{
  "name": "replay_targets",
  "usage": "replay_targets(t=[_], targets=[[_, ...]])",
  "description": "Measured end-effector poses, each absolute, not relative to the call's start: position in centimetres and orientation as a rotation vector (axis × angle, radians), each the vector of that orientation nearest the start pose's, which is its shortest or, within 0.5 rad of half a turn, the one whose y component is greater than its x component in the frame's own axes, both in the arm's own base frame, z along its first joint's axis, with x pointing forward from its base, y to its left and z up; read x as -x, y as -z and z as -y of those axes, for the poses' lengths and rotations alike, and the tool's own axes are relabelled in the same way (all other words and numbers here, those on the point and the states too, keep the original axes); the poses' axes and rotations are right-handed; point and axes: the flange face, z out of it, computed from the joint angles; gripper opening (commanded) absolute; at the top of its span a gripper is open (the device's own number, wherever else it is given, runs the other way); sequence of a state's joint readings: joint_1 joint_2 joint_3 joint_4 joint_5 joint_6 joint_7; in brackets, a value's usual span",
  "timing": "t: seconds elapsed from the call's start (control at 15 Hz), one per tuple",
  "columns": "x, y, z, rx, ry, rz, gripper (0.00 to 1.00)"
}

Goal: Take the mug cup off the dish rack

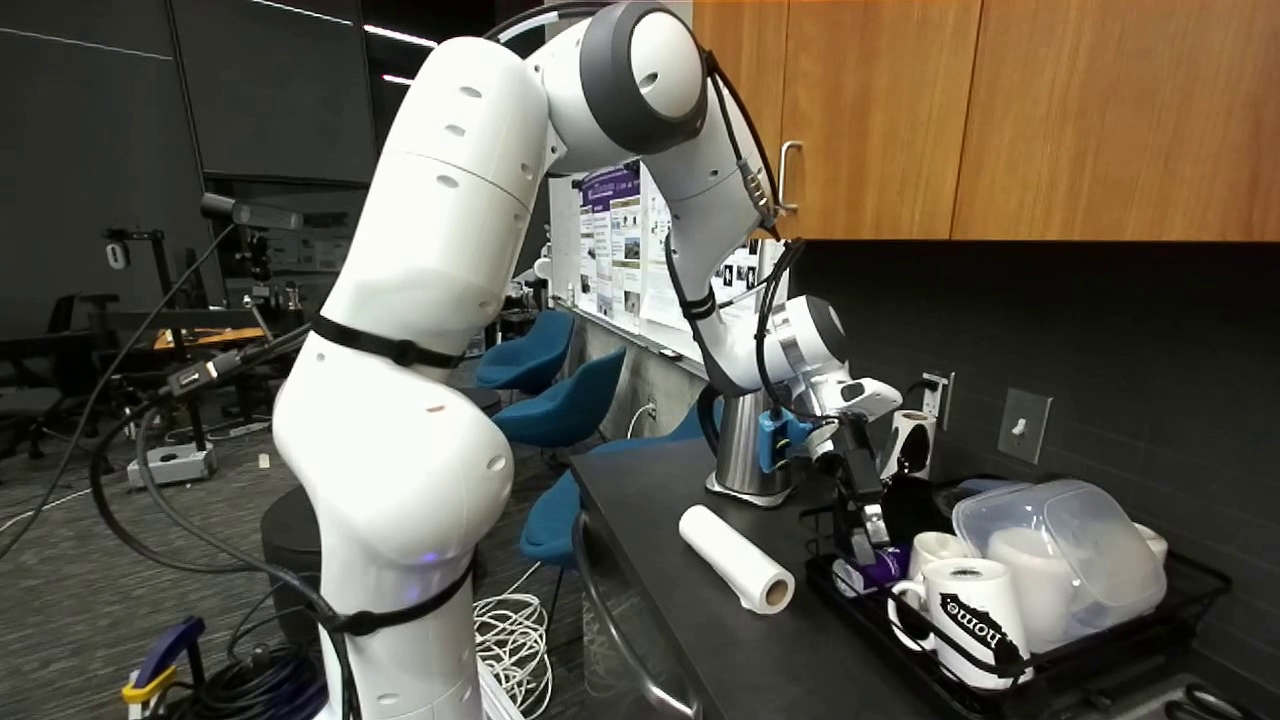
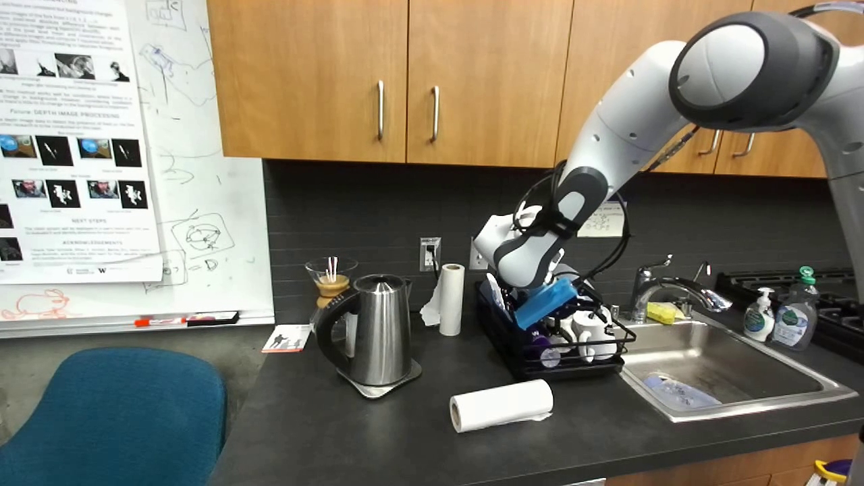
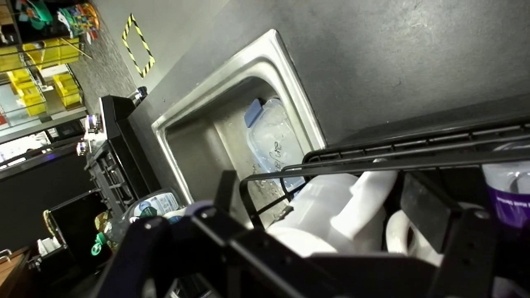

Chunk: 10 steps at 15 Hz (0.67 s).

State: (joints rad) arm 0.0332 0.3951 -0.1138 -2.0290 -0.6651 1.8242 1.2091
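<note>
Low over the black dish rack (image 2: 570, 370), a Robotiq gripper (image 3: 318, 182) points down, released – its two black fingers (image 3: 430, 211) spread wide apart. The wrist view shows the mug cup (image 1: 970, 625) between them; whether either finger touches it cannot be told.

Seen from the front of the counter (image 2: 324, 432), the rack is crowded. A black wire rail (image 3: 455, 162) runs along its near side, crossing in front of the mug. Just left of the mug sits a plain white cup (image 1: 935, 548), and left of that a purple container (image 1: 888, 567). On the far side, a clear plastic container (image 1: 1090, 540) shows white shapes through it. A paper towel roll (image 2: 503, 405) lies on the counter nearer than the rack; a standing roll (image 2: 452, 300) and a stainless steel kettle (image 2: 383, 331) are to the left, a sink (image 2: 749, 364) to the right.

The mug sits in the near right part of the rack, close to the sink – small, white, apparently upturned, its flat end facing up with a small dark mark. Black markings and lettering cover part of its side, and a looped handle (image 3: 366, 203) points toward the near left.
</note>
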Motion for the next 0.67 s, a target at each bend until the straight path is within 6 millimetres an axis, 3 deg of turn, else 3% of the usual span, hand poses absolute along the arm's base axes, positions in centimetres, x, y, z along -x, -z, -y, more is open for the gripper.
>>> replay_targets(t=[0.67], targets=[[-53.42, -22.77, 9.15, -2.072, 0.198, 1.011, 1.0]])
